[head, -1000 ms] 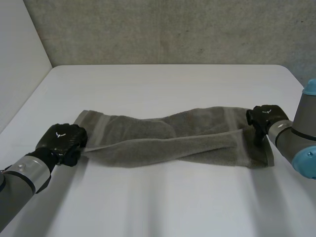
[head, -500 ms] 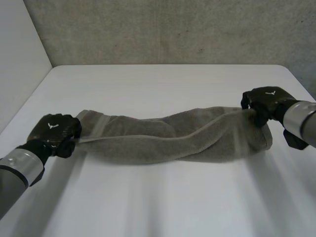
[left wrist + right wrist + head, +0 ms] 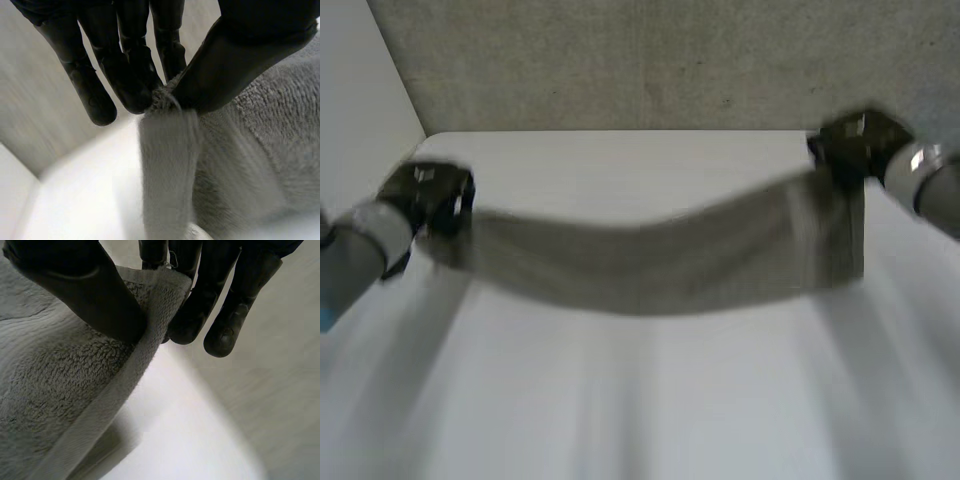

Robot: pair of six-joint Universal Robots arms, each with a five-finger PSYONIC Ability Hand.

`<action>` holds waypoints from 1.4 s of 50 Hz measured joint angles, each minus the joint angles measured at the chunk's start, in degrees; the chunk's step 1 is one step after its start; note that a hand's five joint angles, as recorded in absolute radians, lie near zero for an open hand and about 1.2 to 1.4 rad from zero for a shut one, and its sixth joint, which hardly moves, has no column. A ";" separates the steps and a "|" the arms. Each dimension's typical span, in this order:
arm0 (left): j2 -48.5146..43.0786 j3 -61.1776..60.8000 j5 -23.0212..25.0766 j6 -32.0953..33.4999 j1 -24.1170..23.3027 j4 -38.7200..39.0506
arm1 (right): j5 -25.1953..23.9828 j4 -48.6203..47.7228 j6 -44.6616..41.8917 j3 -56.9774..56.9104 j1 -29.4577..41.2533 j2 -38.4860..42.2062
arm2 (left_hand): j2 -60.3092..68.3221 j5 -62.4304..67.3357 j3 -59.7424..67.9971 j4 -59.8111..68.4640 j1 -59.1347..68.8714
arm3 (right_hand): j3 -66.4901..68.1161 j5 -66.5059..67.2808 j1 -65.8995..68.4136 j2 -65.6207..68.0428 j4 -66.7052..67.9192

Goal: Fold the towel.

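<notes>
The towel [image 3: 650, 265] is held up over the white table [image 3: 620, 410] in the head view, stretched out long between the two hands. One end is gripped by the left hand [image 3: 425, 190] over the table's left side. The other end is gripped by the right hand [image 3: 850, 145] over the table's right side. The middle sags toward the table, and it cannot be told whether it touches. The towel is likely held this way so that it is pulled straight before it is laid on the table and folded.

In the left wrist view, a corner of the towel [image 3: 250, 150] is pinched between the thumb and the fingers [image 3: 125, 75] of the left hand [image 3: 240, 55]. The rest of the cloth hangs from the fingertips toward the table.

In the right wrist view, the hemmed edge of the towel [image 3: 60, 390] is pinched the same way by the right hand [image 3: 75, 290], with the thumb on one side and the fingers [image 3: 200, 305] on the other. The cloth hangs below the palm, above the table.
</notes>
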 measured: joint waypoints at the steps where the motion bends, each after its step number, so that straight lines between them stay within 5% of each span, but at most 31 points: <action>1: -0.80 2.15 -0.66 -0.08 -0.62 0.38 | 0.49 -2.52 1.52 -1.30 0.36 0.04 | 0.00 0.00 0.01 0.00 0.00 | 0.01 0.00 0.00 0.00 0.00; 7: -6.06 24.21 -7.78 -3.20 -5.84 7.81 | 4.42 -23.19 17.23 -8.63 1.59 -1.99 | 0.00 0.00 0.21 0.00 0.00 | 0.09 0.00 0.02 0.00 0.00; 14: -5.75 32.56 -10.86 -12.38 -6.86 18.63 | 5.12 -28.82 23.10 -7.49 1.42 -3.19 | 0.00 0.00 0.23 0.00 0.00 | 0.11 0.12 0.02 0.00 0.00; 20: -6.01 23.73 -9.34 -15.38 -5.96 20.98 | 1.52 -27.15 21.91 0.97 1.29 -3.11 | 0.00 0.00 0.26 0.00 0.01 | 0.12 0.13 -0.01 0.00 0.00; 33: -2.50 -11.80 4.33 -12.80 -1.29 25.74 | -9.09 -25.84 13.33 26.56 -3.69 -5.91 | 0.00 0.00 0.33 0.01 0.01 | 0.21 0.13 -0.02 0.00 0.00; 42: 14.55 -25.29 8.39 -10.07 4.53 26.24 | -10.55 -23.01 13.79 36.14 -9.92 -20.98 | 0.00 0.00 0.34 0.01 0.02 | 0.22 0.13 -0.02 0.00 0.00; 51: 30.43 -26.44 11.95 -16.15 8.60 20.69 | -15.45 -11.18 19.49 32.41 -12.51 -33.30 | 0.00 0.00 0.34 0.01 0.02 | 0.22 0.13 -0.02 0.00 0.00; 58: 21.13 -20.85 12.25 -17.74 7.17 17.97 | -14.68 -4.96 15.94 24.63 -9.74 -22.65 | 0.00 0.00 0.34 0.01 0.02 | 0.22 0.13 -0.03 0.00 0.01; 65: -1.00 -5.80 7.40 -14.21 2.23 10.27 | -4.87 0.07 0.94 11.99 -2.61 -2.92 | 0.00 0.00 0.35 0.01 0.02 | 0.22 0.13 -0.03 0.00 0.00; 70: -16.38 12.19 -0.60 -8.85 -1.55 0.42 | 4.76 0.04 -6.09 -0.48 2.11 8.30 | 0.00 0.00 0.38 0.01 0.02 | 0.22 0.13 -0.03 0.00 0.00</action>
